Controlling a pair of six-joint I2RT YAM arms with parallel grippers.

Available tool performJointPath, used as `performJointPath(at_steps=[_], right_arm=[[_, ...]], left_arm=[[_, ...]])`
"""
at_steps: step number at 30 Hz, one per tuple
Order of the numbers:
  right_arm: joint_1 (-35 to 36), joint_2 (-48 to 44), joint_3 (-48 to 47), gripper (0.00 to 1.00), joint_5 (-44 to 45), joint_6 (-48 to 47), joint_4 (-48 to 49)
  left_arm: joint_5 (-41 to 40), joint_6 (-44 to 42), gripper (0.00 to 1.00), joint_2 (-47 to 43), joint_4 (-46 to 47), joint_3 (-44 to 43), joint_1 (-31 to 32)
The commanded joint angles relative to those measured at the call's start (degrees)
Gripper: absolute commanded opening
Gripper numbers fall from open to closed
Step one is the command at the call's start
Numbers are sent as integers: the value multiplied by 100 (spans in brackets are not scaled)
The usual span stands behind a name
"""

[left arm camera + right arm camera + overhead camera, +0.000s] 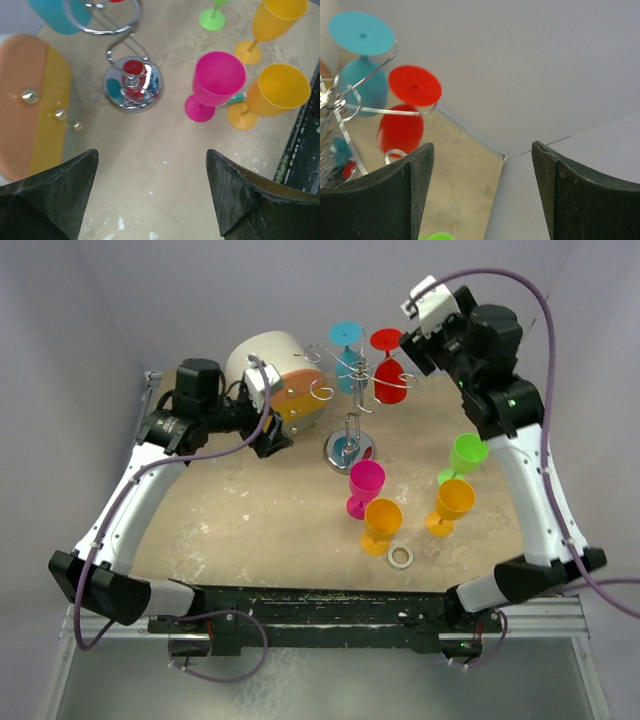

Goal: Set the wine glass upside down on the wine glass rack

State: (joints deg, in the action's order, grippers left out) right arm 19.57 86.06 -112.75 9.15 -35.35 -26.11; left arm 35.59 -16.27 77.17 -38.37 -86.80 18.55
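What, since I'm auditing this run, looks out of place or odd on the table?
Only a small white ring lying flat beside the base of the nearer orange glass; it matches nothing else there. No glass lies tipped.

Soft, even light leaves faint shadows, the wine glass rack [132, 85] shows reflections, and wrist views blur slightly.

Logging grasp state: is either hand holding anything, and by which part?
Nothing is held: the left hand and right hand are both open and empty.
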Motion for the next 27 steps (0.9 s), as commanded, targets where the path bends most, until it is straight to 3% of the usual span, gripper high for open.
performJointPath(at_steps=[1,6,10,15,18,22,27], right_arm=[[-200,-892,901,81,-847,794,-663],[-428,-1790,1883,79,-2750,188,-1640],[-428,-2213,2623,78,-3682,-540,-2343],[-400,-2249,3350,72,-4477,-737,-2751],[-154,-2173,3871,71,-4487,-554,-2622],[310,-2146,4684,71,-3711,-373,-2022],[465,-2026,5064,69,-3427,-315,-1663]], left_arm=[[485,-120,90,15,343,266,372],[63,129,91,-11,701,731,396],[-685,56,94,-121,888,1024,393],[-1132,-51,96,-220,961,1184,324],[-1115,1,97,-283,1055,1284,156],[-978,123,97,-426,1152,1362,-172],[-895,199,98,-569,1174,1366,-432]])
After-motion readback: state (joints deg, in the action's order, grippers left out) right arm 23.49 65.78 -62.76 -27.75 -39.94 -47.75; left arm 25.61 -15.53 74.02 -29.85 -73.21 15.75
